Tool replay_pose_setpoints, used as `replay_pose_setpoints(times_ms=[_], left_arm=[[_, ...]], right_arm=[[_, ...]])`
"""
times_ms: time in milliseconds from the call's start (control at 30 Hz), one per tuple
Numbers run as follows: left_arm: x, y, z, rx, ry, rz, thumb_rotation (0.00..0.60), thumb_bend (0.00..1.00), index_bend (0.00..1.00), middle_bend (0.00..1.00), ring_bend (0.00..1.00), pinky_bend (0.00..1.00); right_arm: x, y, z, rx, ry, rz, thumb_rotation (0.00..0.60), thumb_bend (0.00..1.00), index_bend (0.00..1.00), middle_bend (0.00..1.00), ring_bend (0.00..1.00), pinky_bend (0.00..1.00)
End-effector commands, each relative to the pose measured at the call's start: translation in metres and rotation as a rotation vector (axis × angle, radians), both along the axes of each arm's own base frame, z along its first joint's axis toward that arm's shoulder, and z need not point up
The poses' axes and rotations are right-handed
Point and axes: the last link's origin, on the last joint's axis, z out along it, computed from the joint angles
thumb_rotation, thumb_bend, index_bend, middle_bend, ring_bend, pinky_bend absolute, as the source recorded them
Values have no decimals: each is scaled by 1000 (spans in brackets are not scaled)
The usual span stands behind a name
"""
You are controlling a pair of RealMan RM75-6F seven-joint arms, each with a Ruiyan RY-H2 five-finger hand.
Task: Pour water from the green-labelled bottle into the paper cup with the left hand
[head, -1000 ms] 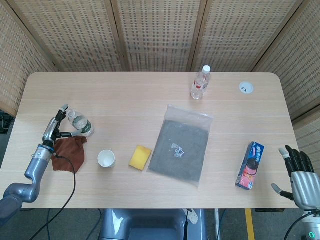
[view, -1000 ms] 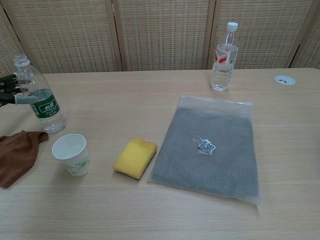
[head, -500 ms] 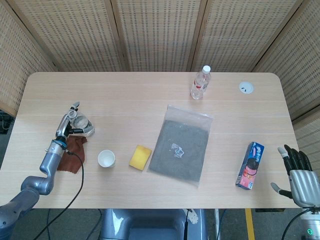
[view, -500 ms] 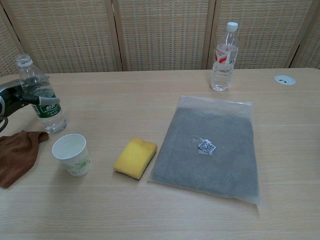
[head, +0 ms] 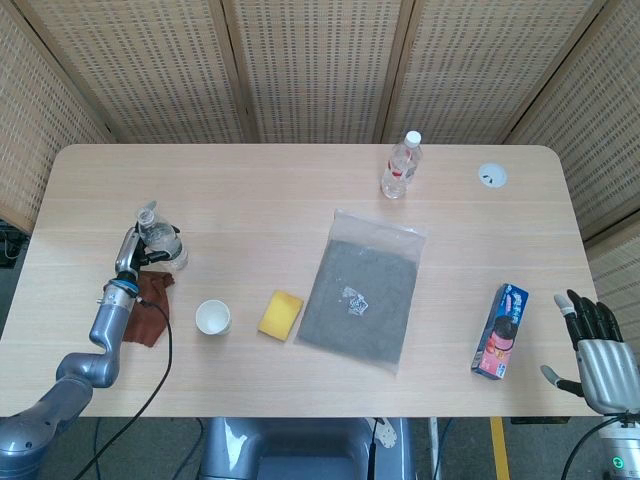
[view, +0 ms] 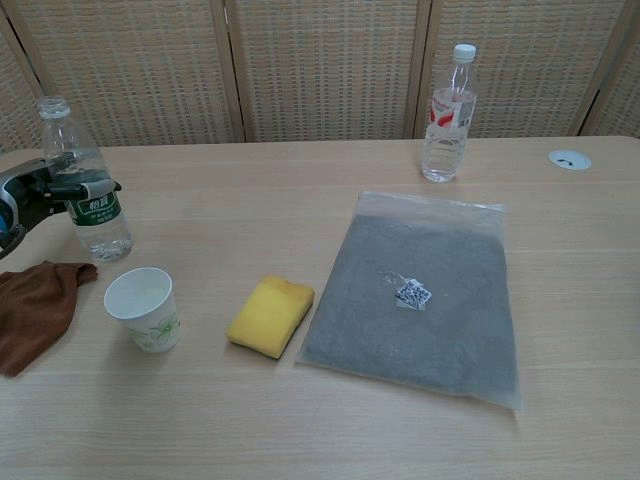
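Observation:
The green-labelled bottle point(view: 88, 190) stands upright and uncapped near the table's left edge, also in the head view point(head: 161, 243). My left hand point(view: 38, 190) comes in from the left, and its fingers point(view: 84, 184) wrap around the bottle just above the label. The paper cup point(view: 145, 308) stands upright in front of the bottle and slightly to its right, apart from it; in the head view the cup point(head: 212, 317) looks empty. My right hand point(head: 597, 346) hangs off the table's front right corner with its fingers spread, holding nothing.
A brown cloth point(view: 34, 312) lies left of the cup under my left arm. A yellow sponge point(view: 270, 316), a grey zip bag point(view: 418, 293) and a blue snack box point(head: 503, 331) lie along the front. A red-labelled bottle point(view: 448, 115) and a white disc point(head: 491, 176) are at the back.
My left hand moved right from beside the bottle and closed its fingers around it. The bottle shifted slightly. The right hand stayed put.

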Motion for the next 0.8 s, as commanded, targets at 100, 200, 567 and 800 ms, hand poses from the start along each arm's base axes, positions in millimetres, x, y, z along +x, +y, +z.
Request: replay_pose_setpoints(times_ms=[100,200,567,800], left_arm=[[2,0,7,11,-6,-32,600,619,669,553,321,290],[4,0,15,14,9,-74,600,615,676,559,341,334],[5,-17,69,-93,343,-339,600,612,678,559,342,341],[-9,-43,89,-147,668,-470,600,612,685,565,342,346]], right_arm=[[1,0,0,2,-4,5,600,0,0,0,0,0],[2,1,0,3,-6,10,600,0,0,0,0,0],[7,7,3,-2,-14,38,600,0,0,0,0,0],[14,12,2,0,-16,65,600,0,0,0,0,0]])
